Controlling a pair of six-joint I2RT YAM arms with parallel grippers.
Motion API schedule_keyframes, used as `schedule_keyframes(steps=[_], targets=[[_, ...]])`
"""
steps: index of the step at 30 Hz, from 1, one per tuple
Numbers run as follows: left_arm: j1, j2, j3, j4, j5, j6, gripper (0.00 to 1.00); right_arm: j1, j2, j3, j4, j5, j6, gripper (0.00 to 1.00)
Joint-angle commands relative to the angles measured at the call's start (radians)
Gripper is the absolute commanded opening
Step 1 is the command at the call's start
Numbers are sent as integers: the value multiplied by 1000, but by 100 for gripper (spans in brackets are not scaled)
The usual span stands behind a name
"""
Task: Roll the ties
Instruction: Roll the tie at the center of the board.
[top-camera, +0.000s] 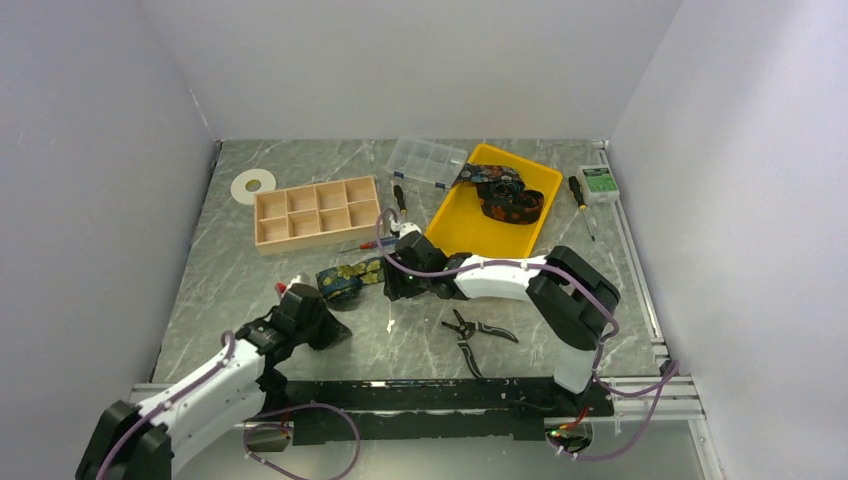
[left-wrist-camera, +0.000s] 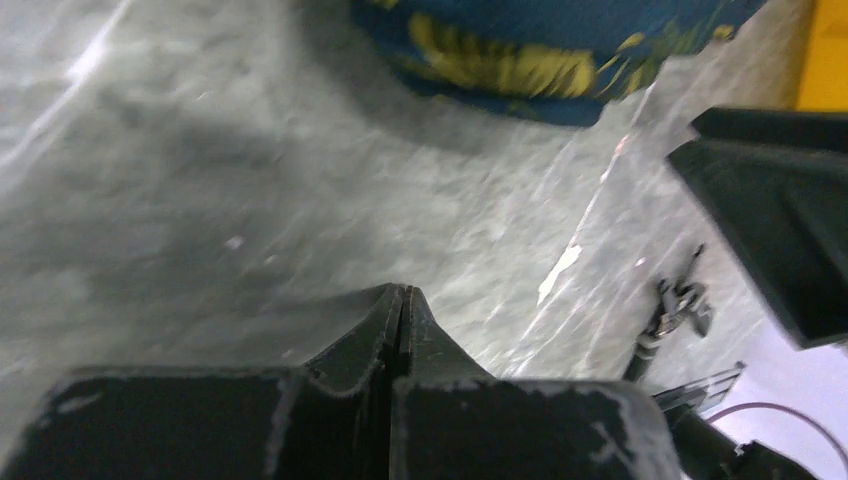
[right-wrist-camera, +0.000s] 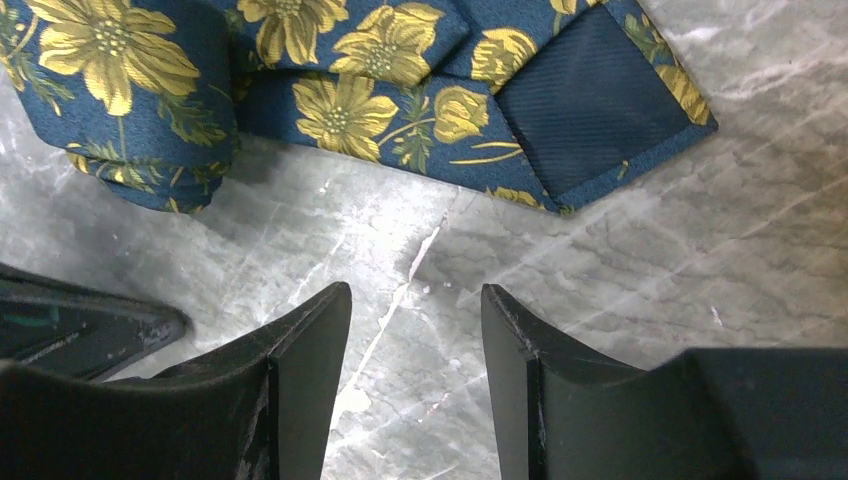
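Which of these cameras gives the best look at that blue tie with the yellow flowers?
The right wrist view: the tie fills its top, sharp, with the flowers and pointed end plain. The top external view shows it small and far off; the left wrist view shows only a blurred edge.

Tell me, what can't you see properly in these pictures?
Left wrist view: the tie on the table is blurred and cut off by the top edge.
Right wrist view: its rolled part runs off the top and left edges.
Top view: the ties in the yellow tray are too small and tangled to count.
Top view: the print on the green box is too small to read.
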Motion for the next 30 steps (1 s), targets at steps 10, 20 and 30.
schedule_keyframes(steps=[10,20,30], targets=[[34,384,57,259,-231,-81,3,1,-1,-52,70,10,6,54],[122,485,100,285,-235,6,3,-21,116,30,75,23,33,49],[167,607,139,361,-183,75,3,-65,230,132,44,49,38,46]])
